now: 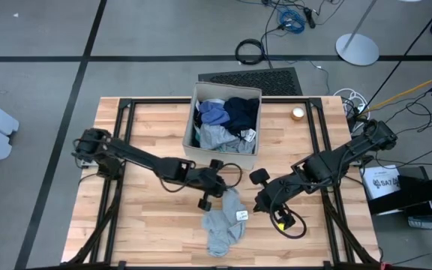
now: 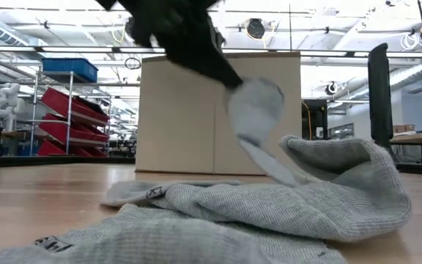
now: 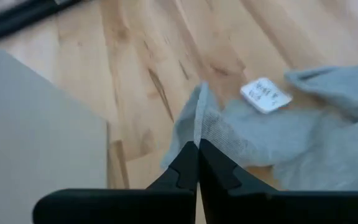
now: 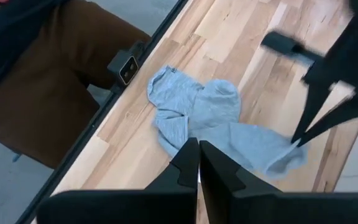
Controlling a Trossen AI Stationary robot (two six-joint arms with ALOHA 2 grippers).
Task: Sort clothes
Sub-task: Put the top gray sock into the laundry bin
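A grey top (image 1: 223,223) lies crumpled on the wooden table in front of the beige fabric box (image 1: 189,129). Its white label (image 3: 265,94) faces up. My left gripper (image 1: 224,190) is shut on the top's far end. It also shows in the low view (image 2: 229,79) and in the right wrist view (image 4: 300,138). My right gripper (image 1: 262,201) is shut and empty, just right of the top and above the table (image 4: 197,155). The box holds blue, navy and grey clothes (image 1: 227,120). My left gripper pinches a raised fold at the grey top's far end (image 3: 197,121) between its two fingertips. The fingers slant down from the table's left and far side. That end (image 2: 255,103) is lifted off the table, and the rest of the top (image 2: 269,213) lies slack on the wood.
A small round roll (image 1: 298,113) lies right of the box. Black frame rails (image 1: 325,142) run along the table's sides. In the right wrist view a person in brown trousers (image 4: 48,93) sits past the table's edge. Bare wood lies left of the top (image 1: 148,225).
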